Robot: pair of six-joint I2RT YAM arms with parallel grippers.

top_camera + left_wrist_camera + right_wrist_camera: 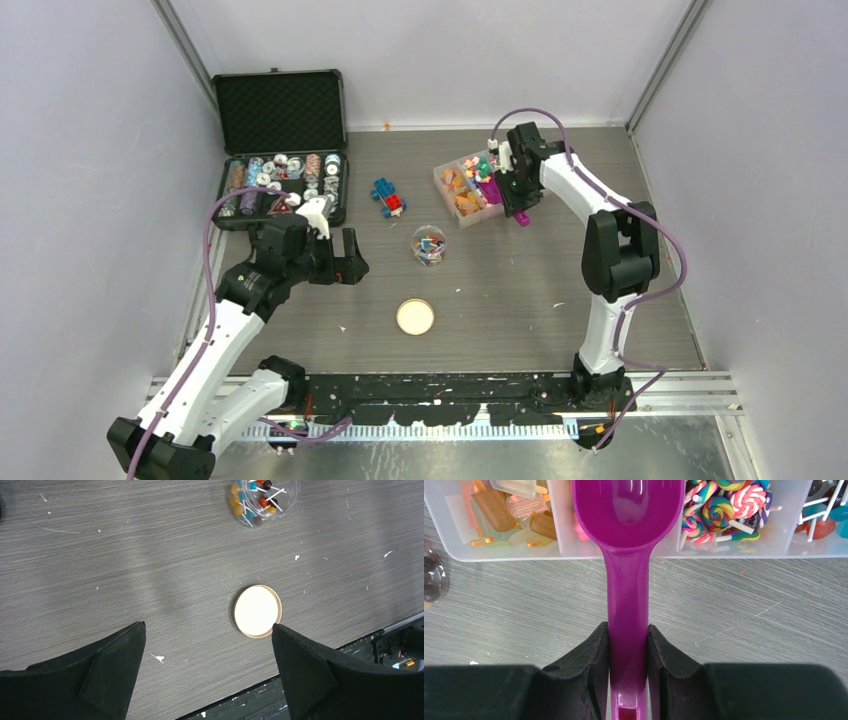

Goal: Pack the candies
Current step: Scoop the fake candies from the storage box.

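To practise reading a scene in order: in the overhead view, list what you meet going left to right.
Black case → toy brick figure → jar of candies → purple scoop. Round disc and clear tray overlap others, so omitted.

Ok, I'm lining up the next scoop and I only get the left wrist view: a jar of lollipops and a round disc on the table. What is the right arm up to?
Observer: The right claw is shut on the handle of a purple scoop.
Operator: Anything in the scoop?
Observer: No, its bowl looks empty. It is over the middle section of a clear tray at the far side of the table.
Operator: What's in that tray next to it?
Observer: The swirl lollipops lie in the section on one side of the bowl, and the ice-pop candies in the section on the other.
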